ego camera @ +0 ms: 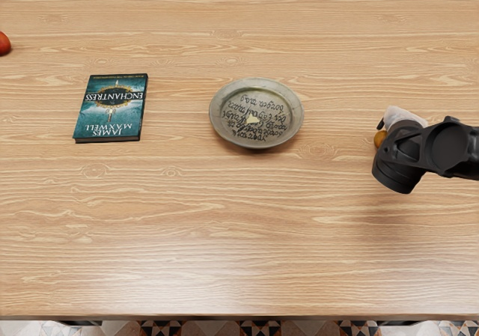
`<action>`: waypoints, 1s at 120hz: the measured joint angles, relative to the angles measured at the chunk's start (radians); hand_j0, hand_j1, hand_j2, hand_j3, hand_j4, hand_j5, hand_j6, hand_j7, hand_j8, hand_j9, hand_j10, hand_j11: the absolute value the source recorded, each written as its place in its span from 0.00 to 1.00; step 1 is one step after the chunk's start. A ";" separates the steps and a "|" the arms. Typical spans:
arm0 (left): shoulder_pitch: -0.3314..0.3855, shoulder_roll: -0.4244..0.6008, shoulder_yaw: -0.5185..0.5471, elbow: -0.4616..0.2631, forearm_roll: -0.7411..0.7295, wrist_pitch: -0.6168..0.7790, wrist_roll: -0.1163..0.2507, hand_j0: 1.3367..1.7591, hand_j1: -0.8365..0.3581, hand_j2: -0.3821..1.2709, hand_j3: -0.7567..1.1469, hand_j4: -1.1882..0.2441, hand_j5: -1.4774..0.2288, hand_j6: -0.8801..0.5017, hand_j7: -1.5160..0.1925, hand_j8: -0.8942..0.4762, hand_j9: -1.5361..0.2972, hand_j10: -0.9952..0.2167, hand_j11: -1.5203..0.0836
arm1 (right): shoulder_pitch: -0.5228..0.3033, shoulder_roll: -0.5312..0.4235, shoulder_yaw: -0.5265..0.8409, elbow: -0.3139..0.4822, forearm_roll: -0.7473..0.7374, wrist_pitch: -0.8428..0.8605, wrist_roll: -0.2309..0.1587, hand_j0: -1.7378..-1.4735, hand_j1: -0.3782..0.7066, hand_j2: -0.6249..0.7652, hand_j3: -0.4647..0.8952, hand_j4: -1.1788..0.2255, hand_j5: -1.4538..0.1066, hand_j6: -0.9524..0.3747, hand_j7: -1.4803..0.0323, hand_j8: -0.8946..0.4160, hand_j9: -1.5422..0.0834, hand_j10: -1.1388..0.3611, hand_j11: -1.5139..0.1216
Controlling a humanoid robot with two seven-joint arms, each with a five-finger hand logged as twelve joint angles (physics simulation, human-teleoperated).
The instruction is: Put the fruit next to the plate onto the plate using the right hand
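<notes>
**A:** How much open room does the table (224,231) give?

**B:** A good deal. Open wood runs across the whole near half, down to the front edge, and along the far edge too. A book (111,108), "Enchantress", lies flat left of centre. The round metal plate (217,115) sits about mid-table, well apart from the book. A red fruit (3,43) is cut off by the left picture edge, far back.

**A:** And the fruit beside the plate?

**B:** An orange fruit (380,138) lies on the table to the right of the plate, apart from its rim. Only a sliver shows, because the right hand (402,117) is right against it and hides the rest.

**A:** Is the hand gripping it?

**B:** I cannot tell. The black wrist block covers that part.

**A:** The arm's pose?

**B:** The right arm (449,147) comes in from the right edge, roughly level with the plate and nearly horizontal. Its pale hand is at the fruit.
</notes>
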 joint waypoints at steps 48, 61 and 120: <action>0.000 0.000 0.000 0.000 0.000 0.000 0.000 0.76 0.99 0.23 0.40 0.83 0.87 0.64 0.89 0.65 0.84 0.82 0.95 | -0.002 0.002 0.001 -0.005 -0.002 0.001 -0.001 0.30 0.62 0.44 0.34 0.50 0.54 0.44 0.57 0.32 0.57 0.44 0.55; 0.000 0.000 0.000 0.000 0.000 0.000 0.000 0.76 0.99 0.23 0.40 0.83 0.87 0.64 0.89 0.65 0.84 0.82 0.95 | -0.002 0.006 0.001 -0.009 -0.001 0.000 0.000 0.30 0.60 0.45 0.34 0.50 0.53 0.43 0.57 0.31 0.57 0.44 0.55; -0.002 0.000 0.000 0.000 0.000 0.000 0.000 0.76 0.99 0.23 0.40 0.83 0.87 0.64 0.89 0.65 0.84 0.82 0.95 | -0.004 0.009 0.001 -0.021 -0.002 0.000 0.001 0.31 0.58 0.48 0.34 0.46 0.50 0.39 0.53 0.29 0.53 0.40 0.51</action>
